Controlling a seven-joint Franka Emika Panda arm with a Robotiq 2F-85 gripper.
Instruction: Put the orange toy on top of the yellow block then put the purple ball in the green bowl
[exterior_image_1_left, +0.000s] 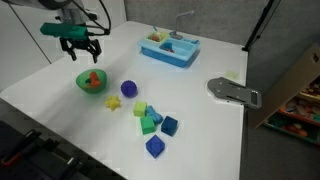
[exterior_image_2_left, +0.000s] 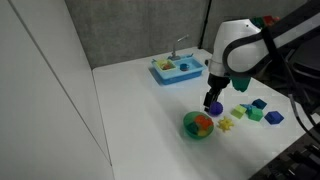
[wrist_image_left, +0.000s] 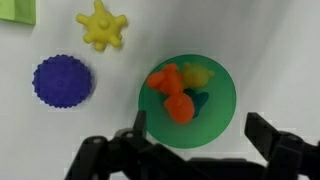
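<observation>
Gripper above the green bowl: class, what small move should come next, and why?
Probably lower the open gripper straight down onto the orange toy. It hangs empty above the green bowl, where that toy lies, not on the yellow block; the purple ball sits outside beside the bowl, so it comes later.

End effector (exterior_image_2_left: 213, 104) above green bowl (exterior_image_2_left: 188, 123)
</observation>
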